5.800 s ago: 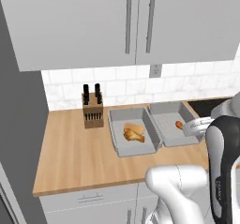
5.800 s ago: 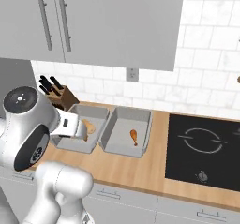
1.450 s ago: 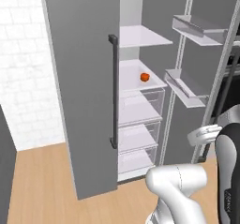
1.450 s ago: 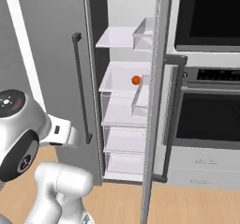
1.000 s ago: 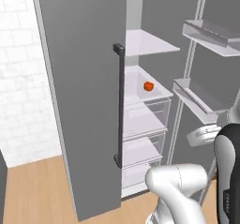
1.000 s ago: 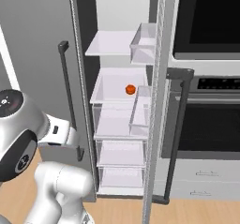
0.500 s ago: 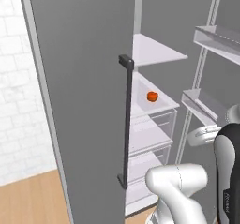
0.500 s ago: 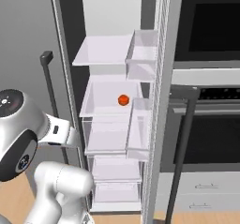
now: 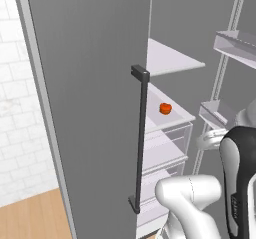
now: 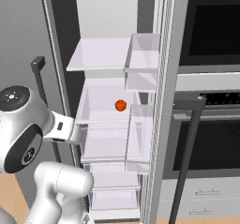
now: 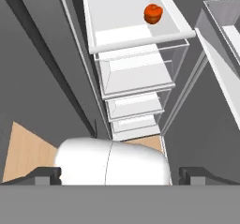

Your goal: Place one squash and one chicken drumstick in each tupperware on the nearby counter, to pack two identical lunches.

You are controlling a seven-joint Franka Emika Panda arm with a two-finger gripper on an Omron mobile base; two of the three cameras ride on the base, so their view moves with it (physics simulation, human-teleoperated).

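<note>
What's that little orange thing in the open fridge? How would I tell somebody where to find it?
Look into the tall grey fridge with its door swung open. On the second white shelf from the top sits a small round orange-red squash, tomato-sized. It is the one coloured thing among white shelves and clear bins.

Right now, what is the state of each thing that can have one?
Fridge door: open.
Squash: lying on a fridge shelf, untouched.
Gripper: open, empty, away from the squash.
Oven door: closed.
Fridge drawers: closed.
</note>
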